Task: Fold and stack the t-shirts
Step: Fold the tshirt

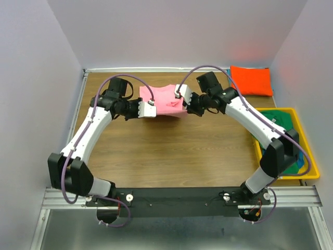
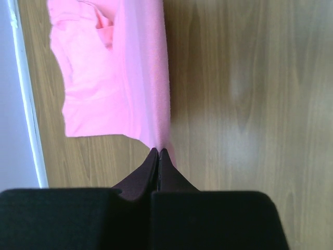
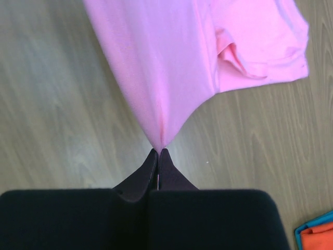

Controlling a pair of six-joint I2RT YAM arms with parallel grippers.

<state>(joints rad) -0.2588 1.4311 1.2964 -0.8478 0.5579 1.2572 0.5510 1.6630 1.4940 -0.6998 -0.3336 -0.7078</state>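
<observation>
Pink t-shirt [image 1: 165,101] is stretched over the tabletop [image 1: 171,151]; left jaws and right jaws each pinch its cloth tightly, at opposite sides.

walls [image 1: 171,31]: plain pale lilac | table [image 1: 171,151]: brown wood grain, evenly lit

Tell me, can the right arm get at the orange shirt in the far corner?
Probably not yet: the right gripper is shut on the pink shirt, shared with the left gripper. The orange shirt lies near with bare table between, so likely yes once it lets go.
</observation>
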